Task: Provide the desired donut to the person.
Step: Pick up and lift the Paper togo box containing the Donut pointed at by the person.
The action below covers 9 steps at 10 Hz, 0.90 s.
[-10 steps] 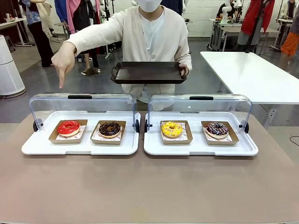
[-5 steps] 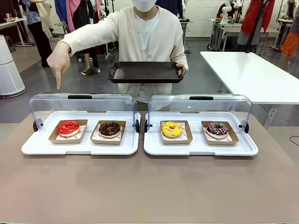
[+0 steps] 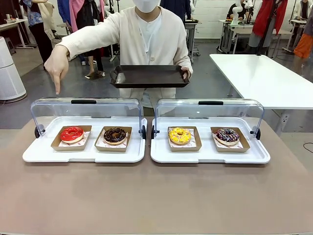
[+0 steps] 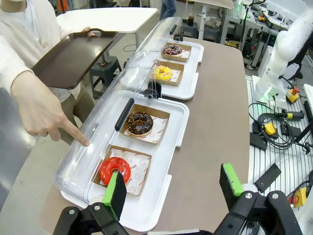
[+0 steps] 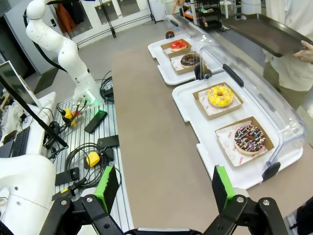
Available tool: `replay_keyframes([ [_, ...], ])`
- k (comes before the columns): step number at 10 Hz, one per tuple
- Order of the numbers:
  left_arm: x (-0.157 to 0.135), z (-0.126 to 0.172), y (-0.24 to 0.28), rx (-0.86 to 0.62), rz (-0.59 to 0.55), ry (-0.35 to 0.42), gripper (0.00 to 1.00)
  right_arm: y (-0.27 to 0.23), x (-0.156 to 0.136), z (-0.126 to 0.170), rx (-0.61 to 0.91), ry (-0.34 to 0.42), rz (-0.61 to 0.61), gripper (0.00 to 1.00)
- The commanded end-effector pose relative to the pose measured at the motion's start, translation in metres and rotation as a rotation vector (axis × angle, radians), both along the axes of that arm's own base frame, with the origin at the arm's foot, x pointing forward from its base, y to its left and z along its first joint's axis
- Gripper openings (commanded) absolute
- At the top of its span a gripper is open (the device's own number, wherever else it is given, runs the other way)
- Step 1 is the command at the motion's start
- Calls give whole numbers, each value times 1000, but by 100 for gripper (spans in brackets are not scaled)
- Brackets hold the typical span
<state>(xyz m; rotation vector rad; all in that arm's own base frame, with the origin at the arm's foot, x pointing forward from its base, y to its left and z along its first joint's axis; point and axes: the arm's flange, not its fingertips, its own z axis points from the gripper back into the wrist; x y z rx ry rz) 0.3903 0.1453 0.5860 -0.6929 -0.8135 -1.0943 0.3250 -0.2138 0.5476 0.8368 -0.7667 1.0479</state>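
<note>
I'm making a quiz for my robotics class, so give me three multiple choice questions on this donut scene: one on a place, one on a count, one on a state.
1. Where is the red donut?
A. Outer end of the left white tray
B. In the right white tray
C. On the table between the trays

2. How many donuts lie in the white trays?
A. Two
B. Four
C. Six

3. How is the left gripper?
A. Open, empty
B. Shut on a donut
C. Shut on a lid

Answers:
1 A, it sits in that tray's outermost box, on the side where the person's hand points down.
2 B, red, chocolate donut, yellow donut, sprinkled donut.
3 A, its green fingers stand apart with nothing between them.
</note>
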Motion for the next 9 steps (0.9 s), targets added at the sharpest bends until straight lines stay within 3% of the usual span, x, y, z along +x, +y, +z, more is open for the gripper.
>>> replay_keyframes([
  [1,1,3,0,-13,9,0,100,-1,0,0,10,-7,5,100],
  [4,0,0,0,0,0,0,100,-1,0,0,10,-7,5,100],
  [7,-26,-22,-70,604,-349,-251,100,-1,0,0,10,-7,5,100],
  [8,-38,-50,-98,803,-462,-300,100,-1,0,0,10,-7,5,100],
  [9,-43,-76,-117,900,-521,-287,100,-1,0,0,10,-7,5,100],
])
